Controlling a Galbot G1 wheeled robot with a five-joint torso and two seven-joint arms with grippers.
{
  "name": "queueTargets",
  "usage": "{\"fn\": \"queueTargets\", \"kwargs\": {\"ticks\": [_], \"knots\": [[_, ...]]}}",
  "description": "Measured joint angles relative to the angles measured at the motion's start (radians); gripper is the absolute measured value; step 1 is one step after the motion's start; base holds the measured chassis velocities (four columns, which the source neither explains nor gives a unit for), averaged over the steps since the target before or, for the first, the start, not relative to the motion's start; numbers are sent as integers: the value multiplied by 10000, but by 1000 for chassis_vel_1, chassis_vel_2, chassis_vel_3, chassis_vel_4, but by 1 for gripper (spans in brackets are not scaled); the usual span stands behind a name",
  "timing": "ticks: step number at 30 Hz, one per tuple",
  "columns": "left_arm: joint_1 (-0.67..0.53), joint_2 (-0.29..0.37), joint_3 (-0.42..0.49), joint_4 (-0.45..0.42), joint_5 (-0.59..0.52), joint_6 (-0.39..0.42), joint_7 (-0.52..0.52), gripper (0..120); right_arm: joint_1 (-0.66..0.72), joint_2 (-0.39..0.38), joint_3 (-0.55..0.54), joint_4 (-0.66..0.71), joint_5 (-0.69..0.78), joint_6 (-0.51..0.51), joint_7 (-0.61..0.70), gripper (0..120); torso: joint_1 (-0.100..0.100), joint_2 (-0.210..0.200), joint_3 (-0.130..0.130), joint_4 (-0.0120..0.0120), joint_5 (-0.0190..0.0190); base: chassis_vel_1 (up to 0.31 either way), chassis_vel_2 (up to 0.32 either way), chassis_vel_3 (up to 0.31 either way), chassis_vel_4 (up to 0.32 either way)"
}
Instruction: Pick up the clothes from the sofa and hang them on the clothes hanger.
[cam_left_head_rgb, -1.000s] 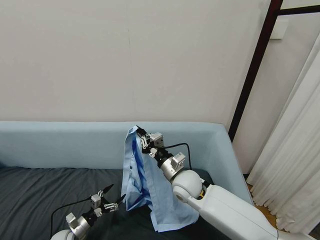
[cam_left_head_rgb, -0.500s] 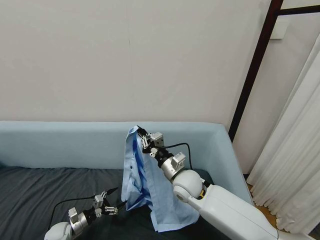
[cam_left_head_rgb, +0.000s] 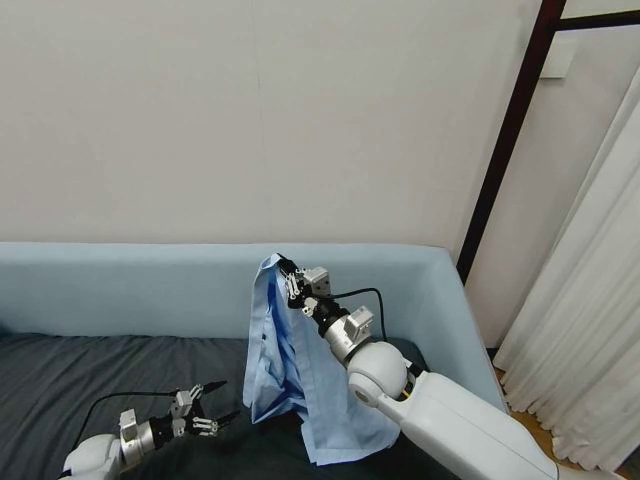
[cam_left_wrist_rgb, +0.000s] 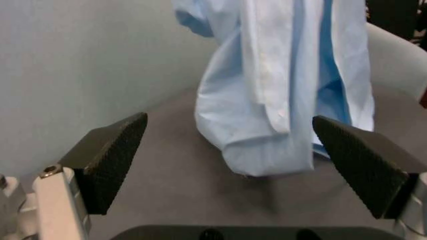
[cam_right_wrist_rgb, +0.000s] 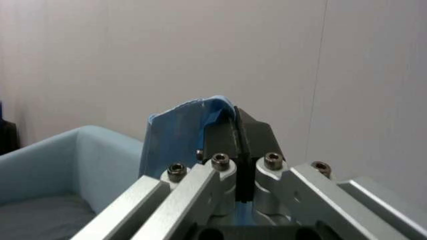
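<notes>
A light blue shirt (cam_left_head_rgb: 285, 370) hangs in front of the sofa's backrest, its lower folds reaching down to the dark seat (cam_left_head_rgb: 60, 380). My right gripper (cam_left_head_rgb: 286, 275) is shut on its top edge, and the pinched blue cloth (cam_right_wrist_rgb: 193, 127) shows beside the closed fingers (cam_right_wrist_rgb: 250, 135). Low on the left, my left gripper (cam_left_head_rgb: 215, 403) is open, a short way left of the shirt's hem. Between its two black pads (cam_left_wrist_rgb: 110, 155) the hanging shirt (cam_left_wrist_rgb: 280, 95) shows a little ahead, untouched.
The pale blue sofa back (cam_left_head_rgb: 120, 285) runs across the view against a white wall. A dark vertical pole (cam_left_head_rgb: 505, 140) stands at the right, with white curtains (cam_left_head_rgb: 590, 300) beyond it. A black cable (cam_left_head_rgb: 95, 405) trails from the left wrist.
My left arm has drawn back to the left and lower, away from the shirt's hem. The right gripper holds the shirt in nearly the same place.
</notes>
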Motion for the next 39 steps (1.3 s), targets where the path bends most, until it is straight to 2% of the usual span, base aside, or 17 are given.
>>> {"fn": "queueTargets", "kwargs": {"ticks": [10, 14, 17, 19, 22, 24, 27, 28, 37, 39], "knots": [[-447, -767, 220, 300, 389, -198, -360, 95, -86, 10, -6, 57, -26, -4, -16, 0, 0, 0, 0, -5, 0, 0, 0, 0, 0], [-540, -924, 232, 441, 564, -250, -355, 90, -145, -22, 51, 107, -31, -4, -16, 0, 0, 0, 0, -4, 0, 0, 0, 0, 0], [-534, -980, 232, 447, 619, -252, -207, 75, -206, -94, 109, 157, -45, -5, -16, 0, 0, 0, 0, -3, 1, 0, 0, 0, 0], [-520, -986, 232, 444, 629, -251, -185, 72, -218, -119, 126, 170, -46, -5, -16, 0, 0, 0, 0, -2, 1, 0, 0, 0, 0], [-472, -1028, 216, 424, 602, -250, -139, 55, -235, -198, 165, 210, -48, -5, -16, 0, 0, 0, 0, -2, 1, 0, 0, 0, 0], [-461, -1047, 203, 412, 588, -249, -123, 52, -235, -212, 176, 214, -48, -5, -16, 0, 0, 0, 0, -2, 1, 0, 0, 0, 0], [-360, -1090, 172, 297, 556, -231, 1, 39, -223, -234, 241, 216, -48, -6, -16, 0, 0, 0, 0, -3, 1, 0, 0, 0, 0], [-360, -1090, 172, 297, 556, -231, 1, 39, -223, -234, 241, 216, -48, -6, -16, 0, 0, 0, 0, -3, 1, 0, 0, 0, 0], [-156, -1002, 124, 116, 97, -95, 100, 3, -142, -272, 584, 242, 84, 52, -69, 0, 0, 0, 0, -3, 0, 0, 0, 0, 0], [-135, -981, 115, 61, -27, -87, 73, 0, -141, -285, 602, 258, 93, 65, -73, 0, 0, 0, 0, -2, 1, 0, 0, 0, 0]]}}
